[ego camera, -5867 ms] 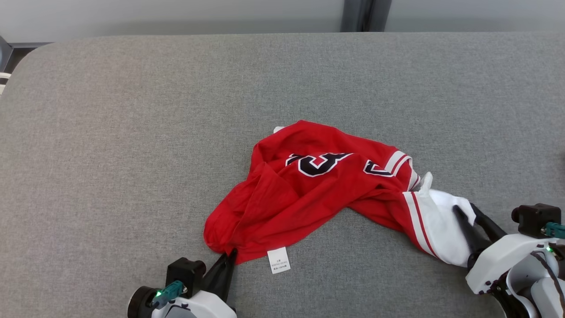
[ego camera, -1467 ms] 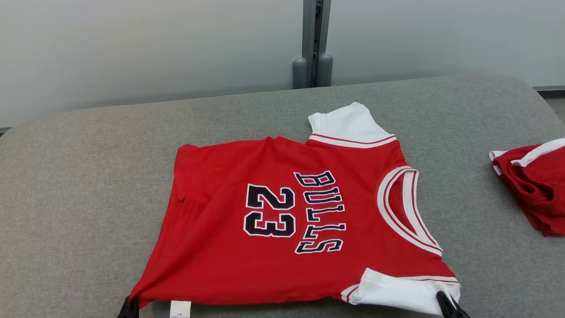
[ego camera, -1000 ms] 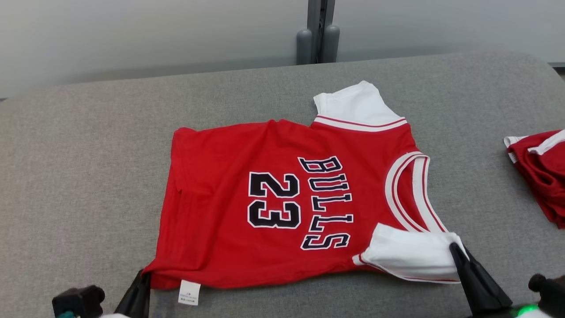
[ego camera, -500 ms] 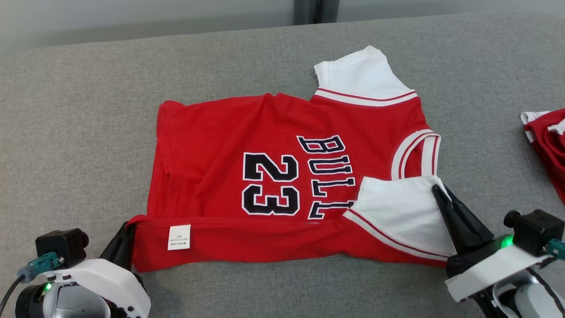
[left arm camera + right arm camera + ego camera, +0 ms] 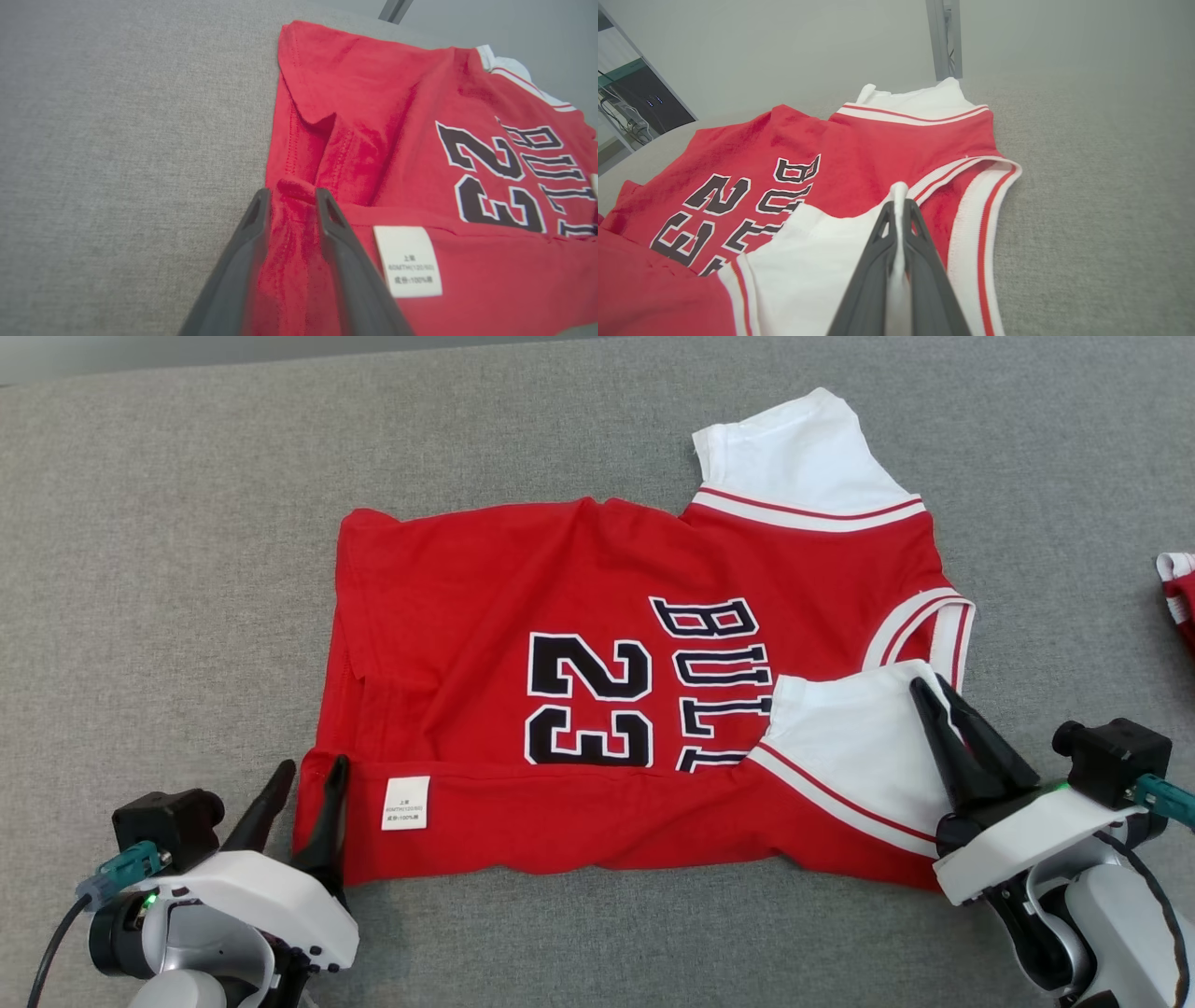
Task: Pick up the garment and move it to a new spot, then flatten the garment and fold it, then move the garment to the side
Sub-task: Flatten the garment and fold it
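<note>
The left fingers (image 5: 327,798) are held apart, and the near-left hem corner of the red garment (image 5: 523,579) is seen lying between them, not pinched. The right fingers (image 5: 941,733) are pressed together on the edge of the white near sleeve (image 5: 850,747), which is folded up over the end of the lettering. The garment is spread across the middle of the grey tabletop (image 5: 168,569), number side up. Its near edge is doubled over into a strip on which a white care label (image 5: 405,802) is shown. A small pleat is seen along the left hem. Bare tabletop is open to the left and beyond the far sleeve (image 5: 803,453). A second red-and-white cloth (image 5: 1178,597) is seen at the right edge, well apart from the collar.
</note>
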